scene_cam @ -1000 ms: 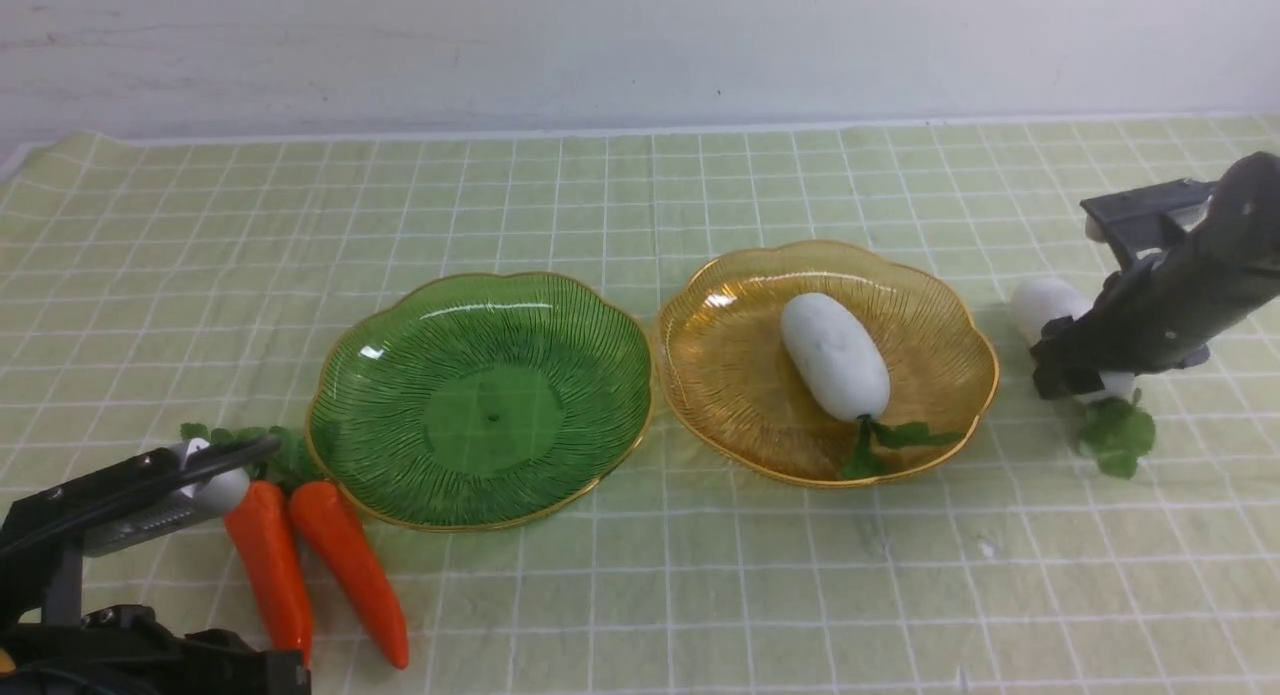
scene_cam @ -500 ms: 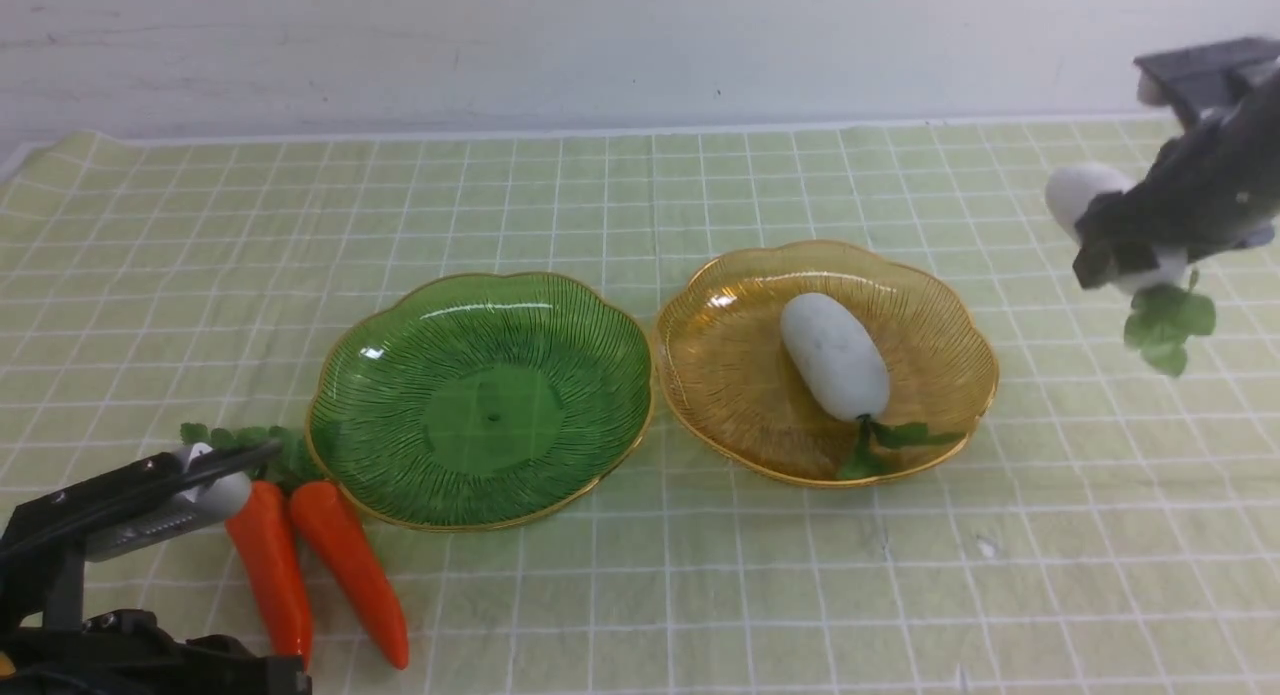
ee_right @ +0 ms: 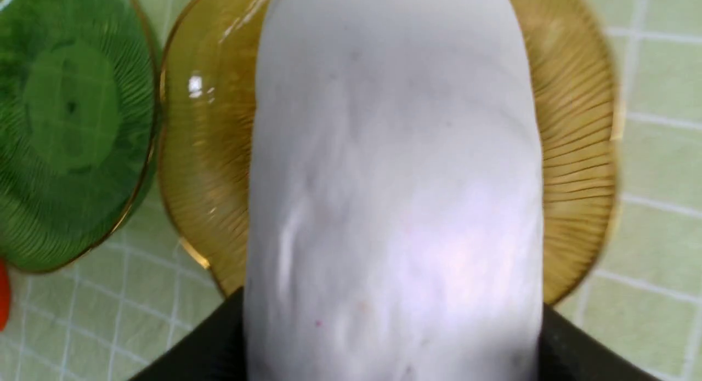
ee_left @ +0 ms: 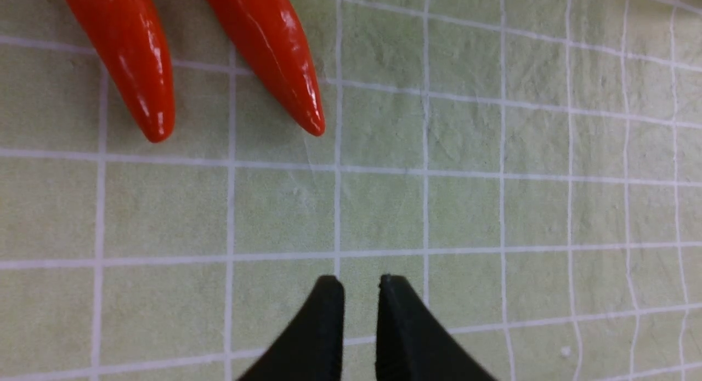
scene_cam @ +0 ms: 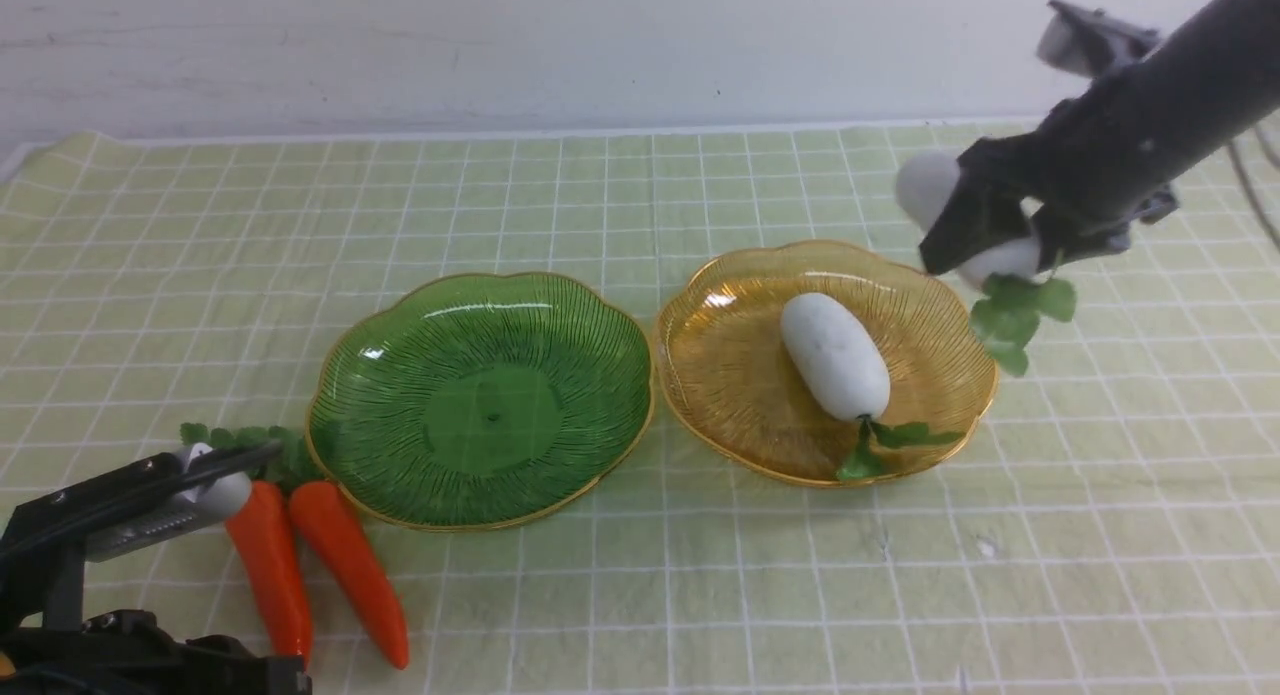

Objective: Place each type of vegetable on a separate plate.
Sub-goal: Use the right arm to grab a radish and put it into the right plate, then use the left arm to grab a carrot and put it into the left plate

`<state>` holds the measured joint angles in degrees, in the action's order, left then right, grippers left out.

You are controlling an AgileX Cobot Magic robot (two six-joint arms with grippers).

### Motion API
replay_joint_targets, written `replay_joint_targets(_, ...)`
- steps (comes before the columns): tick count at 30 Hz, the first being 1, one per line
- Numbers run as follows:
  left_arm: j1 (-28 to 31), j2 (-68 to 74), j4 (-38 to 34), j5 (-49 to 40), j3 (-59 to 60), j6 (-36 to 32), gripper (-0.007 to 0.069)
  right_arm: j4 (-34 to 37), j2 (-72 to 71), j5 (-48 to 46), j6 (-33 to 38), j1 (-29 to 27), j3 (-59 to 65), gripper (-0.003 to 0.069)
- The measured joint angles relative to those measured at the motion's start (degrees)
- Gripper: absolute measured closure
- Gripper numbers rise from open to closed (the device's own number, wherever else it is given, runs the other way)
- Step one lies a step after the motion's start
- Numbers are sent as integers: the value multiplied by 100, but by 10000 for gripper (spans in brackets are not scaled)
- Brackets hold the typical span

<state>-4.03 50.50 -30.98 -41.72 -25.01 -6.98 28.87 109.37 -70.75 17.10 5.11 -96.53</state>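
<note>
My right gripper is shut on a white radish and holds it in the air over the right rim of the amber plate; its green leaves hang down. In the right wrist view this radish fills the frame above the amber plate. A second radish lies in the amber plate. The green plate holds nothing. Two carrots lie side by side at its front left. My left gripper hangs by the carrots, fingers nearly together, empty.
A green checked cloth covers the table up to a white wall at the back. The carrot tips lie ahead of my left fingers. The green plate sits right beside the amber one.
My right gripper has lifted the radish off the cloth at the right and carried it up and leftward to the amber plate's right rim. The left arm has not moved.
</note>
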Motion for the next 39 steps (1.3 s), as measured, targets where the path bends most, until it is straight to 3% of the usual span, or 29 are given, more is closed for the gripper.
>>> replay_joint_targets(2,0,0,0,0,0,0,549,-258,0,-11,-5,507,43,182)
replay_joint_targets(10,0,0,0,-5,0,0,549,-983,22,763,-245,1354,43,180)
replay_joint_targets(13,0,0,0,-15,0,0,549,-1061,85,1015,-460,1425,43,144)
replay_joint_targets(18,0,0,0,-23,0,0,549,-1178,267,1006,-730,1423,47,7)
replay_joint_targets(24,0,0,0,-37,0,0,549,-1299,320,426,-749,1423,21,-4)
replay_joint_targets(29,0,0,0,-37,0,18,549,-1621,332,37,-749,1423,-271,106)
replay_joint_targets(31,0,0,0,-37,0,23,540,-1744,276,29,-753,1418,-304,225)
replay_joint_targets(34,0,0,25,-31,0,23,526,-1755,196,9,-787,1418,-304,337)
replay_joint_targets(38,0,0,248,-37,-140,225,474,-1601,-333,-11,-923,1418,-221,589)
replay_joint_targets(39,0,0,280,-37,-154,271,468,-1591,-371,-11,-923,1418,-221,597)
